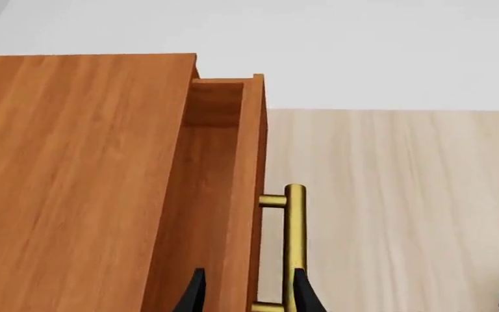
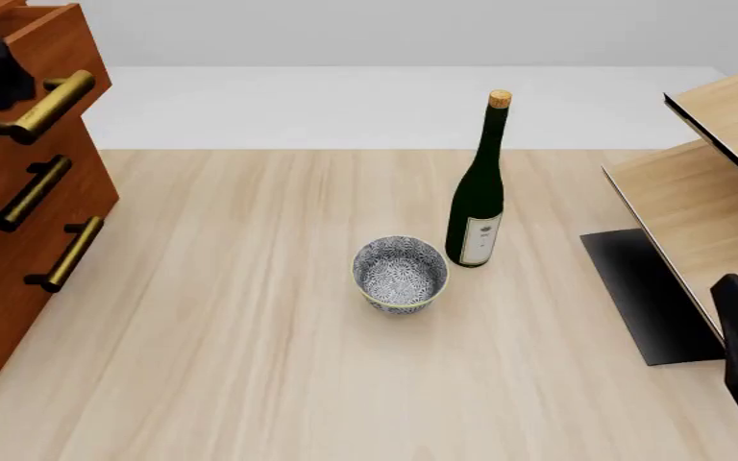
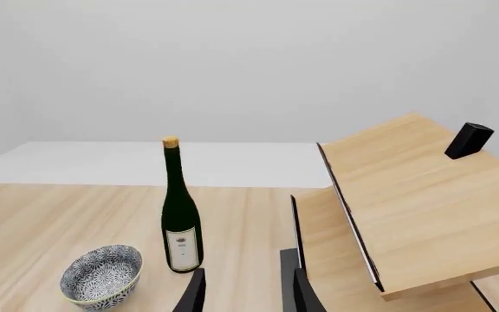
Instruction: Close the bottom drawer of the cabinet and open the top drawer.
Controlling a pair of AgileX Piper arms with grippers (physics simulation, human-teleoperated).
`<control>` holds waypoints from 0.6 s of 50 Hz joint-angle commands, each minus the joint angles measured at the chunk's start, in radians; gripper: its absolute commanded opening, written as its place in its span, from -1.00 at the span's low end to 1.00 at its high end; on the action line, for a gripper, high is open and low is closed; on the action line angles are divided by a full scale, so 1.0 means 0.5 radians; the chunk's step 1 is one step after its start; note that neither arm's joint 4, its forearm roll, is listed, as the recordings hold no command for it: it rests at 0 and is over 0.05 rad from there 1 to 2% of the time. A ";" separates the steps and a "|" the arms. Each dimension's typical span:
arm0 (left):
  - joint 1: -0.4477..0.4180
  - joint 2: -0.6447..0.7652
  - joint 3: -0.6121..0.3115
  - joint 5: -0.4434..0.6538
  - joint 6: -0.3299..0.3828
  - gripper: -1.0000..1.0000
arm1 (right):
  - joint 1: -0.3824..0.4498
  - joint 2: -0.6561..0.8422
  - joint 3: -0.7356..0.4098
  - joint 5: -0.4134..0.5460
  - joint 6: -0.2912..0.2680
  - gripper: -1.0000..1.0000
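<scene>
1. Front view: high, behind the arms, looking down the table.
2. Left wrist view: close on the cabinet.
3. Right wrist view: low, level; shares the bottle and bowl with the front view.

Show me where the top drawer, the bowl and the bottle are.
top drawer [image 2: 38, 104], front view, brass handle.
bowl [image 2: 400, 274], front view, patterned inside.
bottle [image 2: 477, 197], front view, dark green body.

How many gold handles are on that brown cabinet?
3, stacked down the cabinet front at the table's left edge: the top handle on the slightly opened top drawer, the middle handle below it, and the bottom handle lowest.
</scene>
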 commanded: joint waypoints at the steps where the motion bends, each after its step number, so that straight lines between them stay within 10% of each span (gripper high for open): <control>1: -0.006 0.034 0.047 -0.040 -0.041 1.00 | 0.001 0.000 0.000 0.001 0.002 1.00; 30: -0.211 0.078 0.068 -0.015 -0.200 1.00 | -0.002 0.000 -0.002 0.000 0.002 1.00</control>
